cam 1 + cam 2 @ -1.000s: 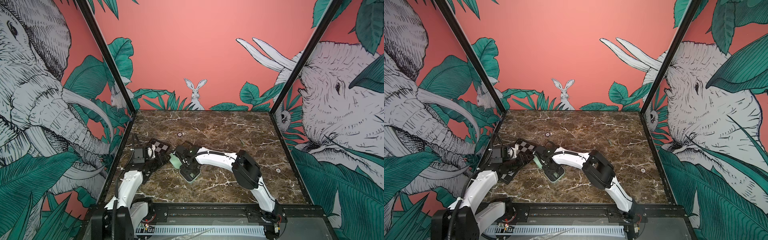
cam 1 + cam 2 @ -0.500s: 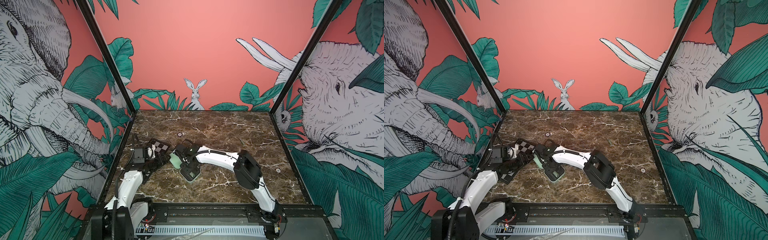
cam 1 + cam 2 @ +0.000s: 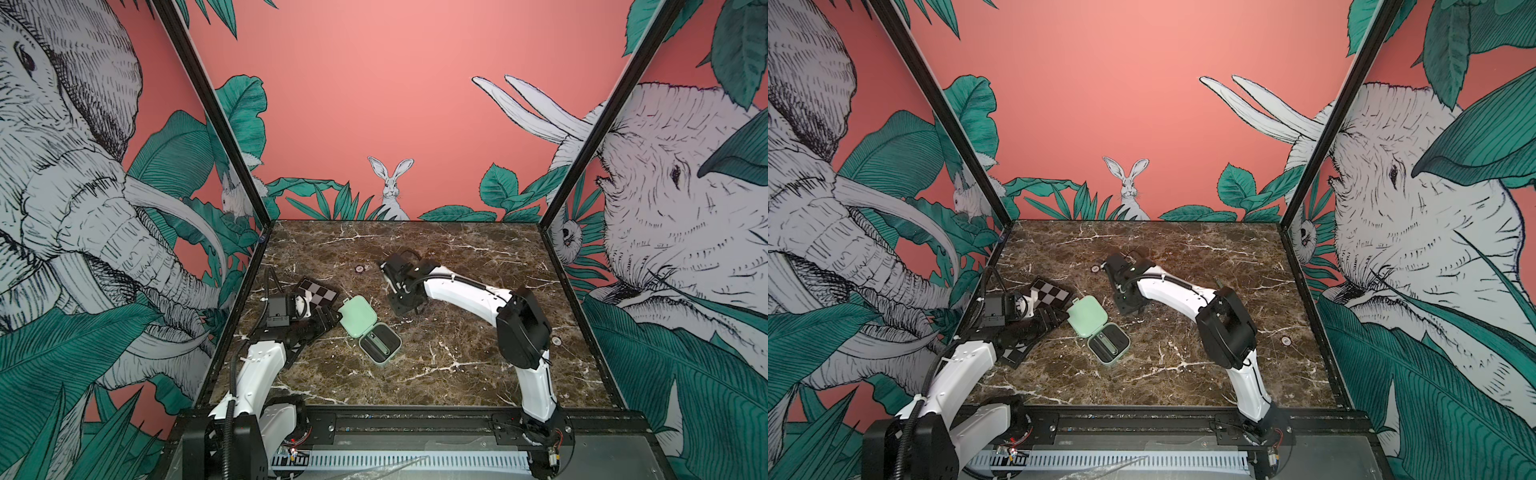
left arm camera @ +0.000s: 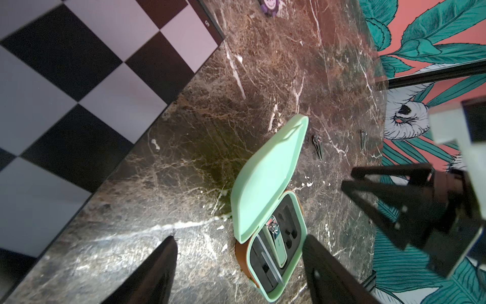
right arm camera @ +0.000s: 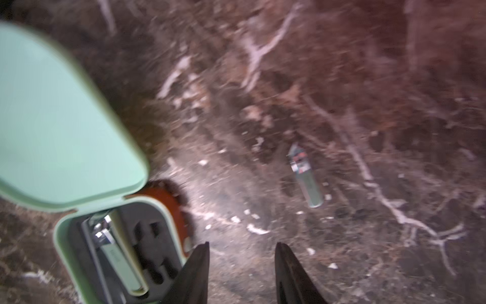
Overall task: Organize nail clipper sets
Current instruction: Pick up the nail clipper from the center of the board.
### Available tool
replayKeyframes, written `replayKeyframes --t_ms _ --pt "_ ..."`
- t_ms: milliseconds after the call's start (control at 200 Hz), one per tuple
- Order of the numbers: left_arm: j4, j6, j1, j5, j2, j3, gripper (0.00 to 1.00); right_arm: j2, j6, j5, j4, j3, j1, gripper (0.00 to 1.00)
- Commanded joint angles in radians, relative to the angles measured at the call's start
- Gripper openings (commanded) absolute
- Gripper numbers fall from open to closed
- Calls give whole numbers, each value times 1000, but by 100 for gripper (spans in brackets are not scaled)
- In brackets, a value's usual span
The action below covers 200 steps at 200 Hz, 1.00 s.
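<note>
One mint-green case [image 3: 368, 329] is lying open near the middle of the worktop [image 3: 436, 374]. Its lid [image 3: 356, 316] is tipping back on the hinge and its dark-lined base [image 3: 380, 345] is cradling a clipper [image 4: 276, 242]. As hollow plastic, the case is probably sitting light and liable to skate on the polished stone, so steadying it by the base rim looks safer than by the springy lid. On the bare stone beside the case, a loose clipper [image 5: 306, 179] and a second metal piece [image 4: 364, 139] are lying flat. Both look stiff, thin and slick, likely needing a pinch across the narrow sides at mid-length. The right arm [image 3: 465, 291] is reaching forward with its wrist bending down. The right tool [image 5: 243, 244] is hovering over the stone, fingers apart and gripping nothing. The left arm [image 3: 262, 365] is stretching low over the checkered board [image 3: 318, 291]. The left tool [image 4: 239, 238] is standing wide apart and empty, pointing at the case from just beside it.
</note>
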Motion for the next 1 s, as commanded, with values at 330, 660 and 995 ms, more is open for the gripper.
replayKeyframes --t_ms 330,660,995 --pt "6 0 5 19 -17 -18 77 -62 -41 84 33 -83 -255 59" --pt "31 0 5 23 14 -21 77 -55 -176 -71 46 -113 -330 60" --pt "38 -2 5 20 28 -21 77 24 -257 -141 62 -46 -152 55"
